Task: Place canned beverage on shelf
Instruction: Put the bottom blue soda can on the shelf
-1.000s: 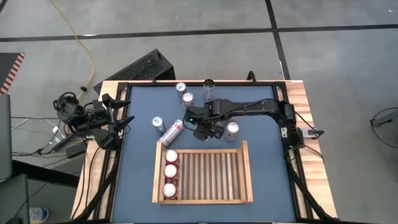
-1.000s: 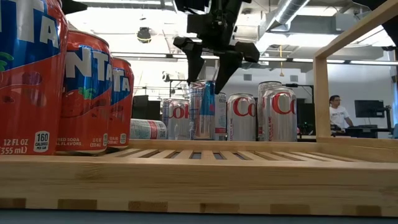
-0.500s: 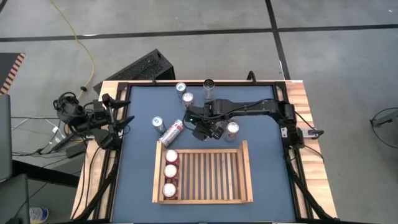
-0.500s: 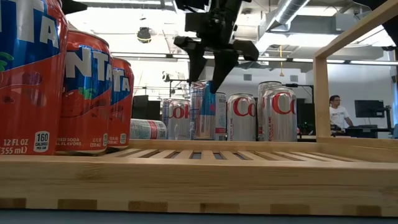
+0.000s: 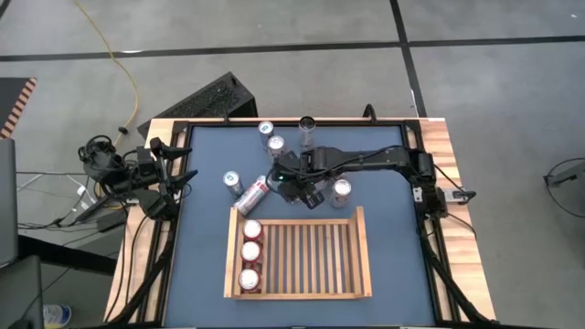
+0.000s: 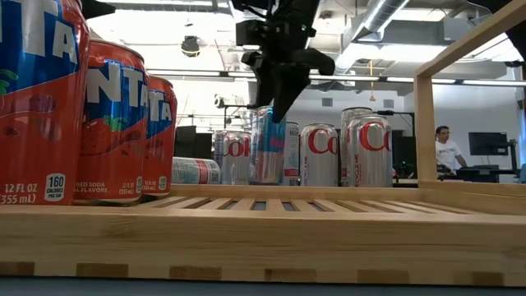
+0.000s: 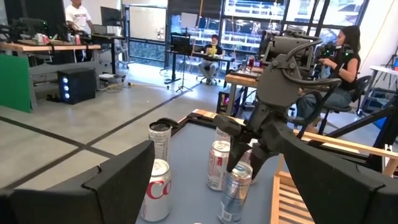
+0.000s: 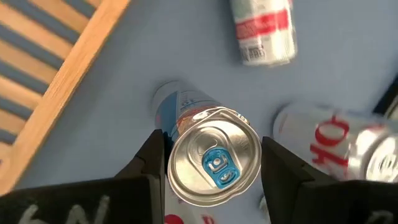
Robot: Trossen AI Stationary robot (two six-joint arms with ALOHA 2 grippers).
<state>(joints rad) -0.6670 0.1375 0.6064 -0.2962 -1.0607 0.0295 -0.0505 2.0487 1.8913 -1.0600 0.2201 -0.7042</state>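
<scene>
One slim can (image 8: 214, 158) (rigid, smooth, probably slippery) stands mid-worktop beyond the shelf (image 5: 298, 258); right gripper (image 5: 294, 188) straddles it, fingers closed in. Grip near the top.

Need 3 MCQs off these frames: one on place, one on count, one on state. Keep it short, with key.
1. Where is the right gripper?
A. over the shelf
B. above a slim can just beyond the shelf rim
C. parked at the table's left edge

2. How many cans stand in the shelf?
A. three
B. none
C. six

3. How does the red-and-white can near the shelf's corner lie?
A. upright
B. on its side
C. stacked on another can

Key: 1 B, the right wrist view shows the slim can between the fingers, on the blue top beside the wooden rim. 2 A, the high view shows three orange cans in one column. 3 B, its full side shows from above. The left gripper waits at the table's left edge.
</scene>
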